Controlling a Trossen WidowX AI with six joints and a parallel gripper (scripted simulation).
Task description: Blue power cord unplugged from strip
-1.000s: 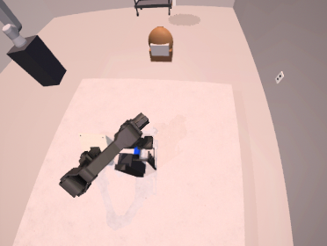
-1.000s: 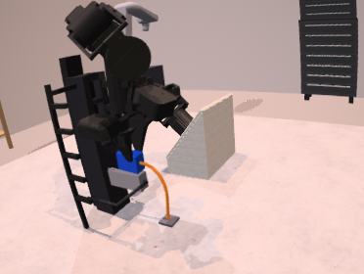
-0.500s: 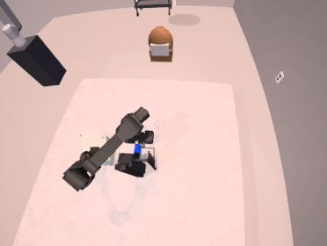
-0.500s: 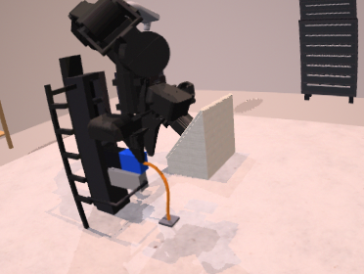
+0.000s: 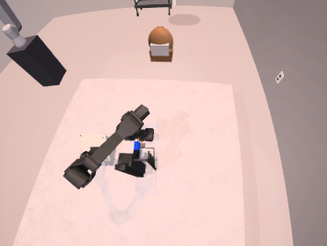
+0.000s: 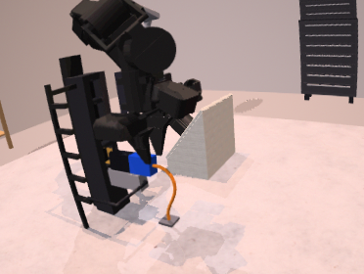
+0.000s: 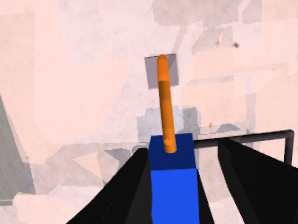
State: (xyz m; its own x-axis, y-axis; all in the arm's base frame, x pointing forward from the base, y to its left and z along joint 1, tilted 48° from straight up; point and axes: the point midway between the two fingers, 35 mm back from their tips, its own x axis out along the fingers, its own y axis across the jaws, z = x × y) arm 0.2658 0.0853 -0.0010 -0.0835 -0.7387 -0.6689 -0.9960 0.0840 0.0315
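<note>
The blue plug [image 5: 137,145] [image 6: 140,164] [image 7: 174,195] appears partly drawn from the power strip [image 5: 131,165] [image 6: 93,142], full release uncertain; the pincer [image 5: 138,140] [image 6: 153,158] [image 7: 182,152] is spread slightly around it, withdrawal left undone.

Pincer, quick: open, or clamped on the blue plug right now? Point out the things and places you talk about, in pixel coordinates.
Pincer [image 5: 138,140] [image 6: 153,158] [image 7: 182,152]: partly open, holding nothing; the blue plug [image 5: 137,146] [image 6: 141,164] [image 7: 174,196] is between the fingers, with a gap on one side in the wrist view.
</note>
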